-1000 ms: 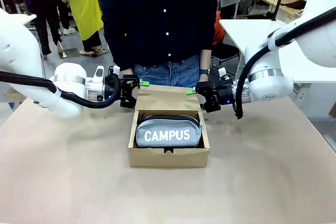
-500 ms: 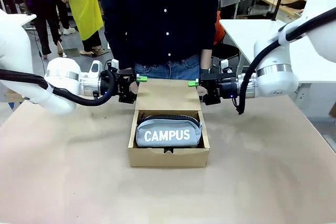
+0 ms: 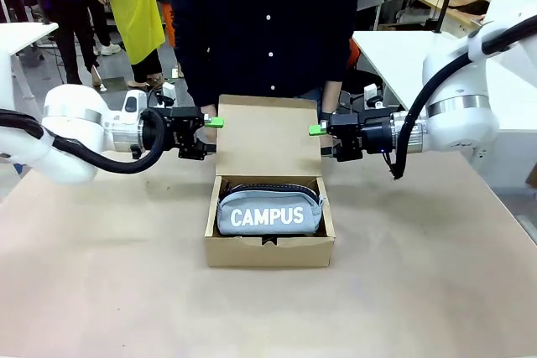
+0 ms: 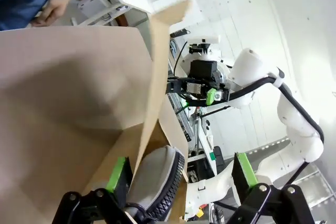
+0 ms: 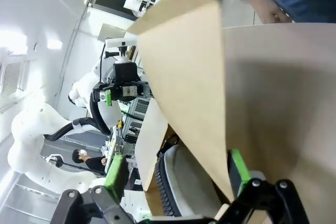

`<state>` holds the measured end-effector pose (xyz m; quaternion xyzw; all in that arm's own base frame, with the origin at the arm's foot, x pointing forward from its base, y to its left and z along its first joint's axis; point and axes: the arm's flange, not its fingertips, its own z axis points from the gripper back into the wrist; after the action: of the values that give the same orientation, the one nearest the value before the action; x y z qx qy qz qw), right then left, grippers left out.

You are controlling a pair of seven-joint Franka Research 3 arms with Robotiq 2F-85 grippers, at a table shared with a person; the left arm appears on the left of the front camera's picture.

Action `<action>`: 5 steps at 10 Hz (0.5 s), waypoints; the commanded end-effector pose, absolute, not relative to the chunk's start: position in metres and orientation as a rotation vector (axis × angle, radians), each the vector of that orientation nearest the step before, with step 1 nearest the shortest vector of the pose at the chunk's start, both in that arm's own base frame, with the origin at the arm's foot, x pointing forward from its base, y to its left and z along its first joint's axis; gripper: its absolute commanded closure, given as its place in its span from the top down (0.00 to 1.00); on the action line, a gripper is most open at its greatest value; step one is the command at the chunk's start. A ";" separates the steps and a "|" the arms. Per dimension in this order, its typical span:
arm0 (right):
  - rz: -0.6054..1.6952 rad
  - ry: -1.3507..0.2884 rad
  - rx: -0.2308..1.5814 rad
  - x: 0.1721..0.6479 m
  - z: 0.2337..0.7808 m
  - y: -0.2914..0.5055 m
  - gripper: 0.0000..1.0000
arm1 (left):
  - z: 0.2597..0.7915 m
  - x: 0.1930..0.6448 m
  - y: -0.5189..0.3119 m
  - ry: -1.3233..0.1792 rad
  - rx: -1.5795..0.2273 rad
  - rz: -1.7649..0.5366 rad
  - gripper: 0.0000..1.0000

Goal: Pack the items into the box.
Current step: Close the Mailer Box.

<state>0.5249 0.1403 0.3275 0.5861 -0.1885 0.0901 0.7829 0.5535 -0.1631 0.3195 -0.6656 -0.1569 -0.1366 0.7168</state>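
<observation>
On the left, the left gripper sits at the left edge of the lid, up above the table. Its two fingers are spread apart, and in the left wrist view the edge of the lid runs up between them, so the fingers are on both sides of the lid but not squeezing it. In the middle, the box sits near the middle of the table, closer to the far edge where the person stands. The grey-blue pouch with "CAMPUS" on it lies inside the box and fills most of it. I cannot see the knife or the small black thing; they may be under the pouch or inside it, but I cannot tell. The lid stands up at the back edge of the box, so the box is open. On the right, the right gripper sits at the right edge of the lid, and its fingers are spread apart too, with the lid's edge between them in the right wrist view. I think the packing part is mostly done, since the pouch is in. What looks left is to fold the lid down over the pouch and shut the box.
</observation>
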 end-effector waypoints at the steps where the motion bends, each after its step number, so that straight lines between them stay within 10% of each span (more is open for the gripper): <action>1: 0.229 -0.475 1.261 0.505 0.332 0.145 1.00 | 0.325 0.531 -0.159 -0.412 -1.487 -0.356 1.00; 5: 0.248 -0.596 1.180 0.484 0.338 0.151 1.00 | 0.326 0.521 -0.168 -0.471 -1.434 -0.358 1.00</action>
<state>0.4922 0.1416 0.3427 0.5644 -0.2404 0.1239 0.7800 0.5253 -0.1640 0.3272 -0.6532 -0.1936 -0.1743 0.7110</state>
